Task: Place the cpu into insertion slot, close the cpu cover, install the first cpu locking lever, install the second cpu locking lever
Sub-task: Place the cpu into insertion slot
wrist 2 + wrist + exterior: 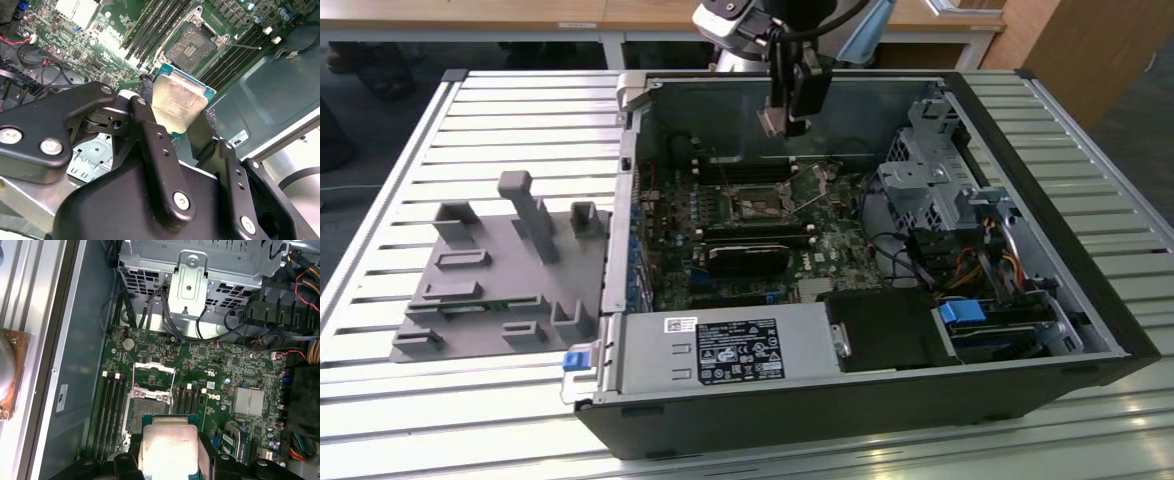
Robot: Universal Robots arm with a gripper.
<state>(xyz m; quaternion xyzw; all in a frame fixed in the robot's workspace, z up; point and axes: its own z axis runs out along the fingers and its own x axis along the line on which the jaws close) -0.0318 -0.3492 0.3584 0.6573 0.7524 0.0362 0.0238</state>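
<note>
Over open case — downward hand with cpu

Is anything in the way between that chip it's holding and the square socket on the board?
Nothing visible. The fingers hold the cpu in open air over the board, and the slot lies bare, its dark centre exposed. The cover seems swung back, off the slot.

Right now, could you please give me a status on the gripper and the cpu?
Gripper shut on cpu, held above motherboard. Insertion slot open, no chip in it. Nothing seen between them.
</note>
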